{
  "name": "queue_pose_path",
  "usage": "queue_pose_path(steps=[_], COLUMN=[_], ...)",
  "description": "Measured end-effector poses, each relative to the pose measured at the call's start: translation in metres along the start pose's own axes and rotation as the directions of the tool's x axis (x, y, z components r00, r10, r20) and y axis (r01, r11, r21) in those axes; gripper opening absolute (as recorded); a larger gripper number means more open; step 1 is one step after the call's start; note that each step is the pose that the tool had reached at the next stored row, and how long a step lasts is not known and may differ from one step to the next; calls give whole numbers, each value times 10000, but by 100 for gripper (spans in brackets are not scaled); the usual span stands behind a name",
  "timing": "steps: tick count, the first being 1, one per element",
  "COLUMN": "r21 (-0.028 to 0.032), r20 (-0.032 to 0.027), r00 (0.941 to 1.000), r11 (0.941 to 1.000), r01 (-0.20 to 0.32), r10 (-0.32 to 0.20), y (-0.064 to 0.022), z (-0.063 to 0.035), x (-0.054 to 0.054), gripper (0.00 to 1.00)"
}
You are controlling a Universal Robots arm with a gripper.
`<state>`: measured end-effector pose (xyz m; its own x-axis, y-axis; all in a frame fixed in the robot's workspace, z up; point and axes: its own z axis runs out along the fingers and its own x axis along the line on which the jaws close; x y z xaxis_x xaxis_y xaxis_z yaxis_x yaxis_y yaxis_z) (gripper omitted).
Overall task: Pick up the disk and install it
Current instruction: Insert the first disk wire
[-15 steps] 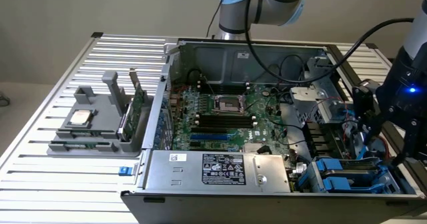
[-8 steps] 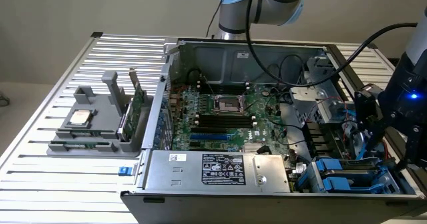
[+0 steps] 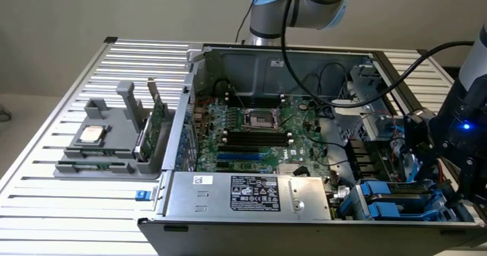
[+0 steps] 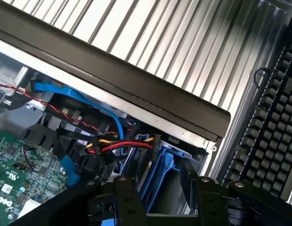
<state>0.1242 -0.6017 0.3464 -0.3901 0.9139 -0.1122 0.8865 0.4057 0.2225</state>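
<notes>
The disk (image 4: 160,172) is seen edge-on between the two sides of the pincer (image 4: 161,188), which is part open. It stands upright at the drive bay, by a corner of the case (image 4: 136,89); whether it is seated there cannot be told.

It is judged stiff and fairly heavy for its size, with smooth metal faces that could slip. The blue carrier framing it is thin plastic (likely to flex or snap if squeezed at its rails). A hold across the broad metal faces, near the middle, is therefore judged best, and knocks should be spared, the inside being fragile.

Just beyond the disk, red, yellow and black cables (image 4: 127,146) are strung across the bay, near enough to be snagged. Farther off lie the case wall, the slatted desk (image 4: 183,56) and a keyboard (image 4: 273,117).
</notes>
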Motion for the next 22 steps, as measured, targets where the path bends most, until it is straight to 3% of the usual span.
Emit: queue_pose_path(steps=[7,11,13,15,17,22], r21=[-31,-58,-74,-92,-117,-218], r20=[-111,-202,-253,-314,-398,-749], r00=[9962,9940,9932,9923,9913,9875], r11=[9962,9941,9934,9928,9920,9898], r01=[-868,-1079,-1141,-1197,-1256,-1409], r10=[868,1077,1139,1194,1251,1389], y=[-8,-2,5,13,21,58], z=[41,45,46,48,51,63], x=[5,3,1,-2,-4,-20], gripper=[49,49,57,57,57,57])
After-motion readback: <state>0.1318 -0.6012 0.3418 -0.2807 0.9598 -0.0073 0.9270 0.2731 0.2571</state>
